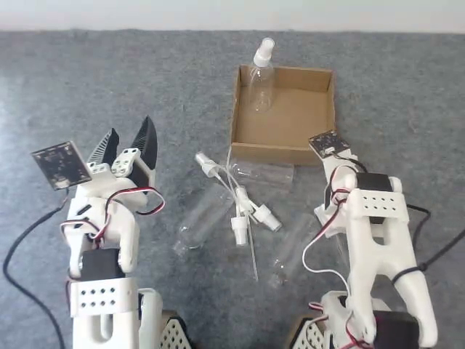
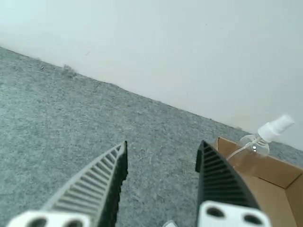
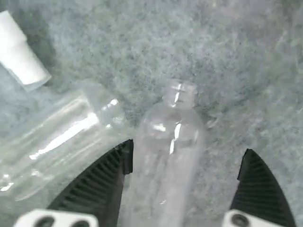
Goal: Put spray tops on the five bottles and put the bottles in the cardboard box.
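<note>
The right jaws stand apart, low over the counter point(image 1: 109, 80) near its right side. A bottle point(image 3: 168, 151) without a top lies on the counter between them, its open neck pointing away from the wrist. 1 jaw is just beside the bottle's side, and the other is well apart from it. A second bottle point(image 3: 61, 137) lies at an angle just outside the nearer jaw, and a white top point(image 3: 19, 52) lies beyond it.

The left jaws also stand apart. They are raised over the counter's left side with their tips toward the far edge, well apart from every bottle.

The box point(image 1: 280, 153) sits open at the counter's far edge, right of the middle. A capped bottle point(image 1: 261, 87) is in the box's far left corner.

On the counter's middle, 3 bare bottles lie on their sides: 1 point(image 1: 265, 174) just in front of the box's near wall, 1 point(image 1: 200, 219) left of it and 1 point(image 1: 290, 251) toward the near edge. Loose spray tops point(image 1: 240, 230) with their tubes lie between them.
</note>
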